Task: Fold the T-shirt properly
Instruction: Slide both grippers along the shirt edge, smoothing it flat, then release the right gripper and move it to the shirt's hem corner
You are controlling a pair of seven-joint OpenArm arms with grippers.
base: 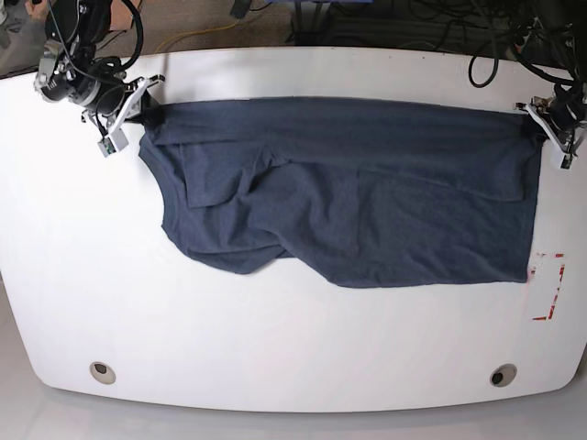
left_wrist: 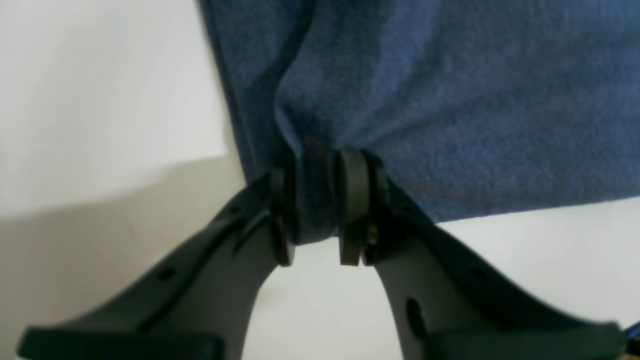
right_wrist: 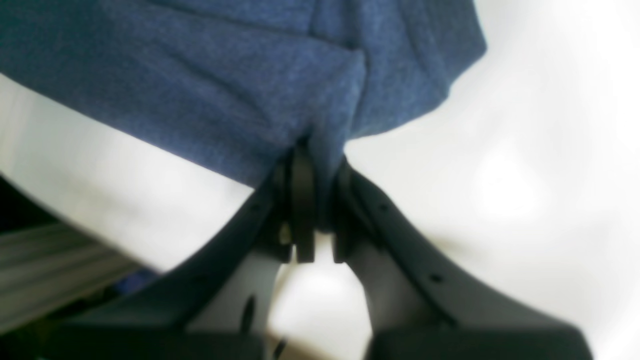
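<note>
Both arms pinch the far corners of the T-shirt (base: 367,197), left gripper (left_wrist: 315,205) and right gripper (right_wrist: 315,200) clamped on cloth, stretching it across the white tabletop (base: 275,339) (near edge rumpled, apparently few folds made).

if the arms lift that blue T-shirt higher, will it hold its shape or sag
Likely sag: the T-shirt already lies wrinkled and bunched between the left gripper and the right gripper. It looks light, thin cloth. Fabric puckers at both pinches, so it probably won't slip.
</note>
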